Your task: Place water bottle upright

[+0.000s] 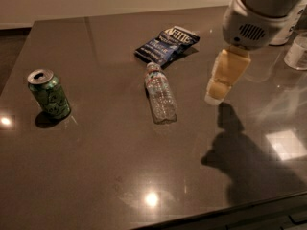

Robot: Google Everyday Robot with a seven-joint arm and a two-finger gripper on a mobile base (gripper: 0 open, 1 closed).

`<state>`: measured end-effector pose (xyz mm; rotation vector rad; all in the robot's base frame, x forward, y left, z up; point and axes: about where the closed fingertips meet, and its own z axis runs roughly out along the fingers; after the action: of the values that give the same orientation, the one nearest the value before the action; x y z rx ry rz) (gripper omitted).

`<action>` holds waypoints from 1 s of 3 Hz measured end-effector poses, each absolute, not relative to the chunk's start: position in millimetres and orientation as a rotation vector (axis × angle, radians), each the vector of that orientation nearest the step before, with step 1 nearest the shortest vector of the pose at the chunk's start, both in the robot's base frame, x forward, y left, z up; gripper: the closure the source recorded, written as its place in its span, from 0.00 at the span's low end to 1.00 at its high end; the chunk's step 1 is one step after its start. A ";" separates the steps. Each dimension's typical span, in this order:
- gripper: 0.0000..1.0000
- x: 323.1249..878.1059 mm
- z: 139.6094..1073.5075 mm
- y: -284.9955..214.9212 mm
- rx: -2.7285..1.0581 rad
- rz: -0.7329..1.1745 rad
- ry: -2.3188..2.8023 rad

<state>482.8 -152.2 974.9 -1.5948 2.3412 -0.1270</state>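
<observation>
Three loose items sit on the dark, glossy worktop (96,176) I am watching. A green soda can (48,99) stands upright at the left. A crumpled dark blue chip bag (167,44) lies toward the back, and the water bottle (159,94) is near the middle. White containers (298,51) stand at the far right edge.

Only bare worktop separates the bottle from the end effector. The bottle is clear ribbed plastic with a white cap and a thin reddish band. It lies on its side with the cap close to the bag's near corner; I cannot tell whether they touch.

The end effector (214,96) is pale yellow under a grey-white housing. It hangs to the right of the bottle, apart from it. I cannot tell whether it is spread or closed.
</observation>
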 end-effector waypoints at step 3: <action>0.00 524.8 954.1 -85.5 -1.219 -0.065 2.606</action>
<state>524.8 -85.5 954.1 -1.2187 2.6059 -0.0646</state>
